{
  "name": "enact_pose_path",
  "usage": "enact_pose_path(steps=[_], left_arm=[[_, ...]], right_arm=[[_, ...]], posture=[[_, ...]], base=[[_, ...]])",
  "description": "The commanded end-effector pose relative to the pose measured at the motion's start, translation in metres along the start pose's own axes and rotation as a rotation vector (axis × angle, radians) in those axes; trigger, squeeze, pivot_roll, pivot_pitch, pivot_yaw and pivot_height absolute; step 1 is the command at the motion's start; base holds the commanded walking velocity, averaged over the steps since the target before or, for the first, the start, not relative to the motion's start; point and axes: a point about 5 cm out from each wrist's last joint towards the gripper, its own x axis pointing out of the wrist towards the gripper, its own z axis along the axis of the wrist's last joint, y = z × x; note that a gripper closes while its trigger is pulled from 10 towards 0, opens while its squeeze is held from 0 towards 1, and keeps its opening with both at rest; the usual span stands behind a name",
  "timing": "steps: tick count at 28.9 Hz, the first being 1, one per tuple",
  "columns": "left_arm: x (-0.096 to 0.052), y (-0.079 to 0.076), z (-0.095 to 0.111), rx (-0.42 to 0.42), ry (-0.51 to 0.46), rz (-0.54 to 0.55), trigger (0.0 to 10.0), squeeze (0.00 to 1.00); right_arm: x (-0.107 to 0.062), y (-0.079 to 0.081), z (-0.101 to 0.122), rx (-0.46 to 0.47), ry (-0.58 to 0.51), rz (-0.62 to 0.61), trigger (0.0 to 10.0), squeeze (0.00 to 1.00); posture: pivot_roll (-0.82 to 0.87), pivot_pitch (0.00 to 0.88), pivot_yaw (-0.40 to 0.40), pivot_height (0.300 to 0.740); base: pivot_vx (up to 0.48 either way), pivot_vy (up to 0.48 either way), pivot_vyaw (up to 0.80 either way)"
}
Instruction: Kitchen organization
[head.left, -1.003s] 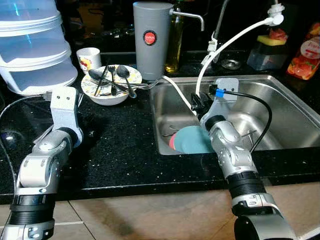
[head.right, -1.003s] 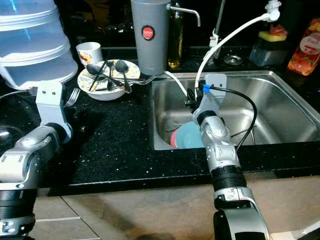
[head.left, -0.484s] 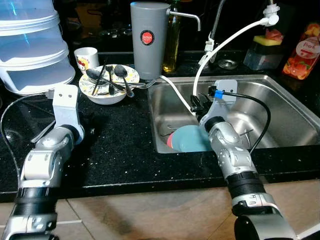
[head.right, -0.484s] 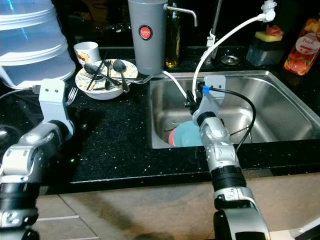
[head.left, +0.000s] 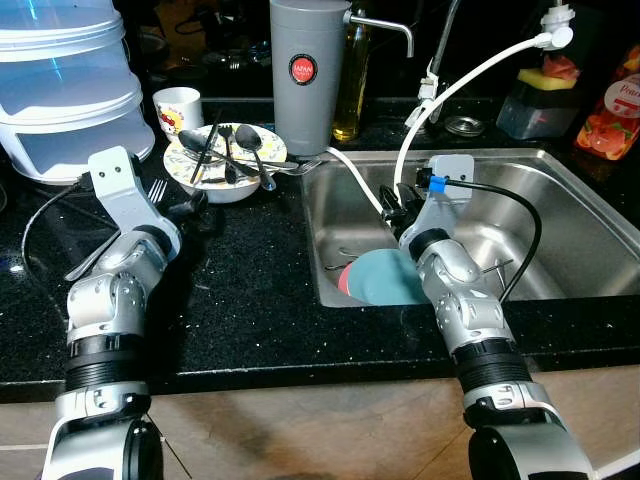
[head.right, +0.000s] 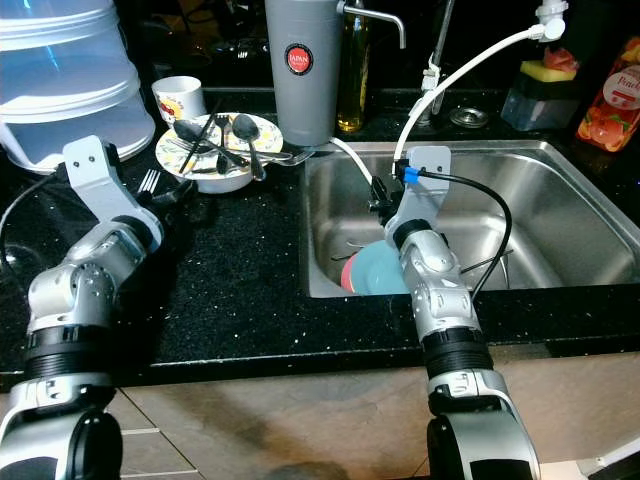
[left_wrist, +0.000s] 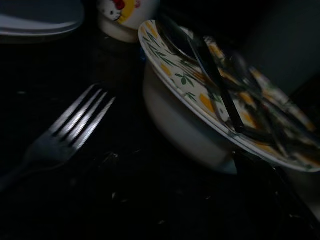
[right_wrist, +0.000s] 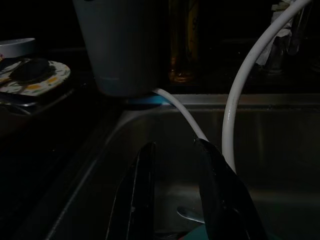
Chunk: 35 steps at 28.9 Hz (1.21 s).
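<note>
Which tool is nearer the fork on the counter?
Left. The left tool is over the counter right beside the fork, next to the bowl. The right tool is across in the sink, above the teal plate.

Bowl (head.left: 222, 170) left of sink (head.left: 560, 200), fork (head.left: 155, 190) beside bowl

white bowl with yellow-and-green leaf-patterned plate (head.left: 213, 170): on black tabletop, holds dark spoons and utensils (head.left: 246, 148) lying crosswise | silver fork (left_wrist: 65, 135): flat on tabletop just beside bowl | teal round plate (head.left: 385, 278): tilted in steel sink, over a pink plate (head.left: 345, 282)
</note>
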Motion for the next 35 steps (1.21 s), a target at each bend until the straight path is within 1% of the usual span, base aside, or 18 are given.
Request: enact_pose_path(steps=[1, 4, 9, 10, 11, 12, 15, 16, 18, 19, 21, 24, 27, 35], left_arm=[[0.003, -0.004, -0.001, -0.052, -0.003, -0.033, 10.0, 1.00], [0.004, -0.010, 0.002, -0.101, -0.020, -0.083, 10.0, 1.00], [0.001, -0.009, -0.003, -0.037, 0.017, -0.062, 10.0, 1.00], [0.001, -0.009, -0.003, -0.037, 0.017, -0.062, 10.0, 1.00], [-0.002, -0.004, -0.006, -0.016, 0.025, -0.033, 10.0, 1.00], [-0.006, 0.001, -0.009, 0.021, 0.040, 0.003, 10.0, 1.00], [-0.008, 0.003, -0.011, 0.035, 0.046, 0.013, 10.0, 1.00], [-0.011, 0.009, -0.014, 0.067, 0.061, 0.057, 10.0, 0.74], [-0.013, 0.011, -0.016, 0.081, 0.069, 0.074, 10.0, 0.74], [-0.016, 0.019, -0.018, 0.114, 0.075, 0.135, 10.0, 0.58], [-0.019, 0.025, -0.019, 0.119, 0.076, 0.177, 10.0, 0.56], [-0.022, 0.030, -0.019, 0.124, 0.078, 0.205, 10.0, 0.53], [-0.024, 0.030, -0.019, 0.125, 0.076, 0.211, 10.0, 0.51], [-0.026, 0.031, -0.017, 0.129, 0.069, 0.226, 10.0, 0.51]], right_arm=[[0.000, -0.002, 0.000, -0.006, 0.007, -0.004, 10.0, 0.00], [-0.001, -0.003, 0.000, -0.010, 0.006, -0.004, 10.0, 0.00], [-0.001, -0.003, 0.000, -0.009, 0.008, -0.004, 10.0, 0.00], [-0.001, -0.003, 0.000, -0.009, 0.008, -0.004, 10.0, 0.00], [-0.001, -0.002, -0.001, -0.008, 0.009, -0.003, 10.0, 0.00], [-0.002, -0.001, -0.002, -0.008, 0.011, 0.000, 10.0, 0.00], [-0.002, 0.000, -0.003, -0.007, 0.012, 0.002, 10.0, 0.00], [-0.002, 0.002, -0.004, -0.006, 0.014, 0.006, 10.0, 0.00], [-0.002, 0.002, -0.004, -0.006, 0.015, 0.007, 10.0, 0.00], [-0.001, 0.003, -0.004, -0.005, 0.015, 0.010, 10.0, 0.00], [-0.001, 0.004, -0.004, -0.004, 0.015, 0.012, 10.0, 0.00], [0.000, 0.005, -0.004, -0.004, 0.013, 0.015, 10.0, 0.00], [0.000, 0.004, -0.003, -0.005, 0.013, 0.015, 10.0, 0.00], [0.000, 0.003, -0.003, -0.008, 0.010, 0.013, 10.0, 0.00]], posture=[[0.01, 0.154, 0.001, 0.740], [0.01, 0.156, 0.002, 0.740], [0.01, 0.156, 0.002, 0.740], [0.01, 0.156, 0.002, 0.740], [0.01, 0.161, 0.005, 0.740], [0.01, 0.162, 0.004, 0.740], [0.01, 0.161, 0.002, 0.740], [0.01, 0.162, 0.000, 0.740], [0.01, 0.162, 0.000, 0.740], [0.02, 0.161, -0.003, 0.740], [0.02, 0.160, -0.003, 0.740], [0.01, 0.157, -0.004, 0.740], [0.01, 0.154, -0.004, 0.740], [0.01, 0.145, -0.004, 0.740]], base=[[0.000, 0.000, 0.00], [0.000, 0.000, 0.00], [0.000, 0.000, 0.00], [0.000, 0.000, 0.00], [0.000, 0.000, 0.00], [0.000, 0.000, 0.00], [0.000, 0.000, 0.00], [0.000, 0.000, 0.00], [0.000, 0.000, 0.00], [0.000, 0.000, 0.00], [0.000, 0.000, 0.00], [0.000, 0.000, 0.00], [0.000, 0.000, 0.00], [0.000, 0.000, 0.00]])
